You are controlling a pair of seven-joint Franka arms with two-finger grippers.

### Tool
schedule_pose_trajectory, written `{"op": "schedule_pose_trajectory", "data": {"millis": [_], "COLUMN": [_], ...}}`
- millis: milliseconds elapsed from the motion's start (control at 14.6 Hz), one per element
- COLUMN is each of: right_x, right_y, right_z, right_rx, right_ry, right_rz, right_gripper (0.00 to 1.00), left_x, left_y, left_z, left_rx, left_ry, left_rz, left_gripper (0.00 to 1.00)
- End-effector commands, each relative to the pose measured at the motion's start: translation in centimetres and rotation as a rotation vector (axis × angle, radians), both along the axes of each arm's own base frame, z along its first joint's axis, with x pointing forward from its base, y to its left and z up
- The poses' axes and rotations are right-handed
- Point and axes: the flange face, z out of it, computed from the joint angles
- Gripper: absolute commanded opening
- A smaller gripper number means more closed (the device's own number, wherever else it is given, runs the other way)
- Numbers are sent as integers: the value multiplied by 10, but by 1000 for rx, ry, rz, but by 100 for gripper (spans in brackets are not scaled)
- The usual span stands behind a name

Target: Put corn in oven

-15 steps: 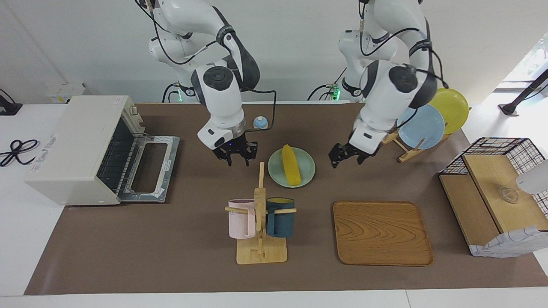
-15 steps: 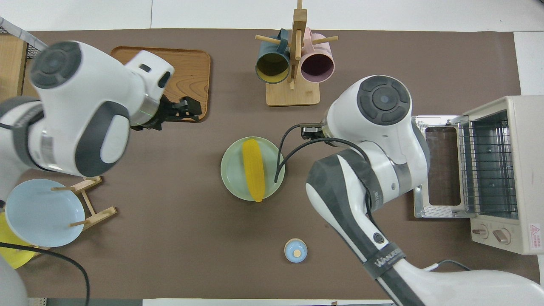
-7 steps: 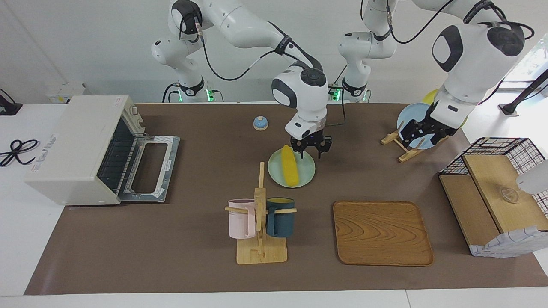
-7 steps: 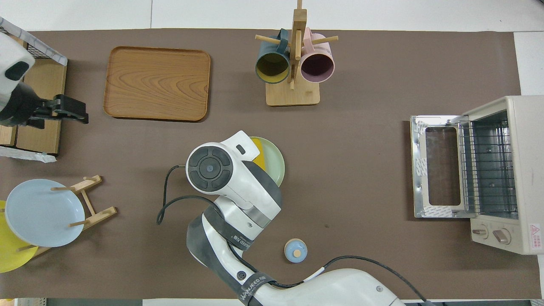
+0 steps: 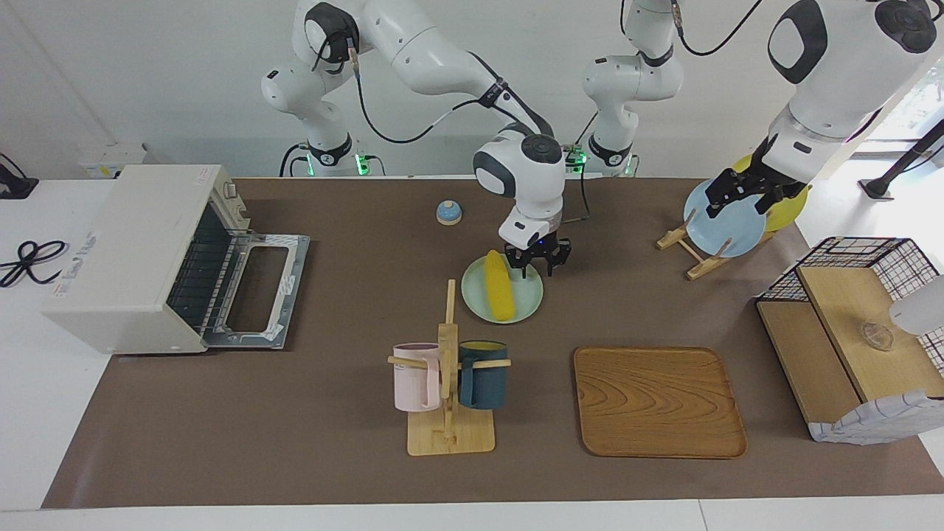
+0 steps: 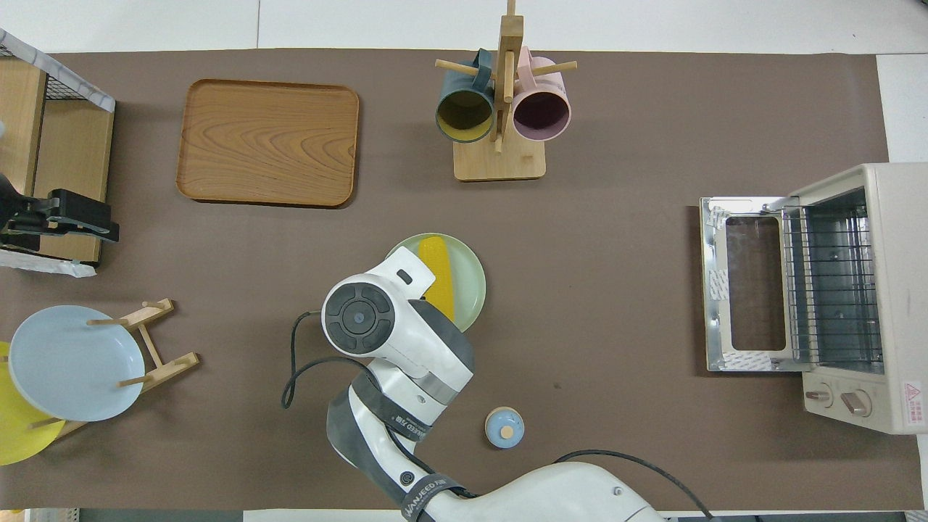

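Right gripper (image 5: 538, 259) hangs over the robot-side rim of the pale green plate (image 5: 525, 302), fingers spread, nothing held. Corn (image 5: 498, 289) lies on that plate, just beside the gripper toward the right arm's end; long axis runs toward and away from the robots. Oven (image 5: 140, 254) sits at the right arm's end, door dropped open, well apart from the corn. Right arm's band reads "WANJEED". Left gripper (image 5: 745, 193) waits high up by the wooden crate, fingers apart, empty.
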Motion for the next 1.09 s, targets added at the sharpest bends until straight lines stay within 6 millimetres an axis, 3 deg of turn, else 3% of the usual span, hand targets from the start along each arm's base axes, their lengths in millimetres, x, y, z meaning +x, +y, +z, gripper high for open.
{"op": "schedule_pose_trajectory", "data": {"millis": [0,137,274,479,752,889,1026], "right_x": [-8,-10,-10,-5,9,13,27], "right_y": [-3,-4,-5,-9,-19,-35,-64], "right_z": [-7,-10,-10,-2,44,63,79], "right_rx": [-9,-13,-25,-95,-300,-336,-381], "right_ry": [-12,-8,-8,-43,-33,-16,5], "right_rz": [26,24,33,86,117,93,78], "right_gripper": [46,32,0,0,0,0,0], "left_x": [-5,-3,2,4,-3,-3,-5], "left_y": [-3,-6,-10,-10,-8,-10,-11], "left_z": [-4,-9,-8,-2,-6,-5,-5], "left_rx": [18,16,16,14,15,15,15], "left_ry": [8,-12,-46,-44,5,0,5], "left_rz": [-13,-22,-30,-30,-30,-33,-34], "left_gripper": [100,100,100,100,100,100,100]}}
